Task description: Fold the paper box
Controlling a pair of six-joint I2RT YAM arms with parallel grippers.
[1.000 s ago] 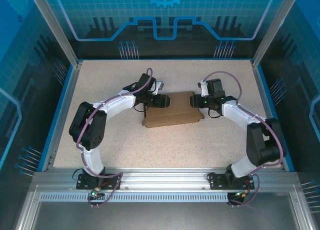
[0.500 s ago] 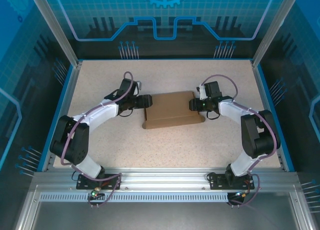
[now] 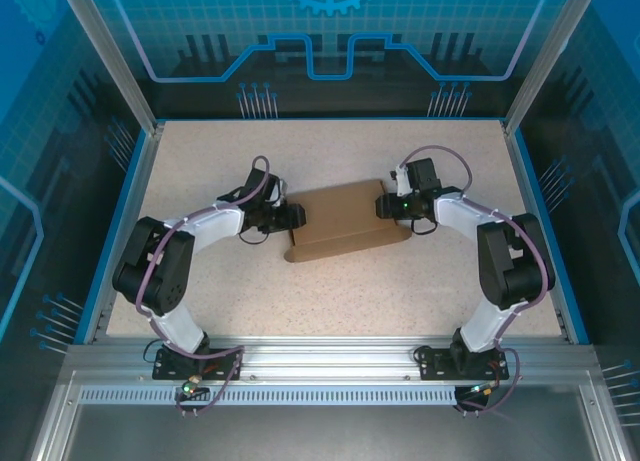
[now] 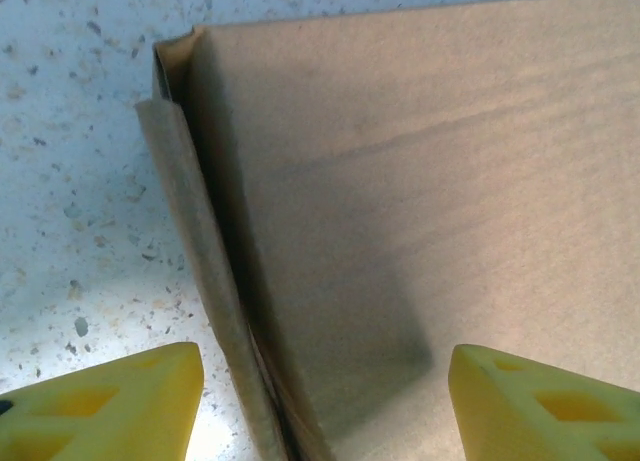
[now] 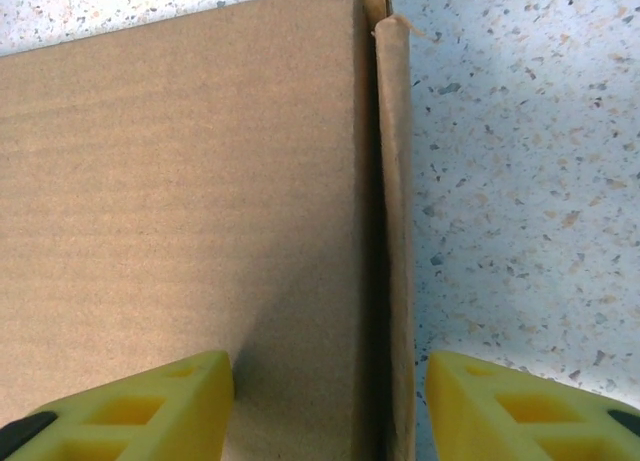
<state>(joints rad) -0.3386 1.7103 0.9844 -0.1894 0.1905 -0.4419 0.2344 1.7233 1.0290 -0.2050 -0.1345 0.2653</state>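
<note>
Cardboard box (image 3: 345,219) is seen lying closed on the table (image 3: 420,291), slightly skewed, between both arms' tools. At the box's left end the left gripper (image 3: 296,216) is released, jaws spread: one finger is placed over the box top, the other beyond the box over bare table, with the loose left flap (image 4: 200,281) between them, untouched. At the box's right end the right gripper (image 3: 384,207) is spread likewise astride the right flap (image 5: 397,231), nothing grasped.
</note>
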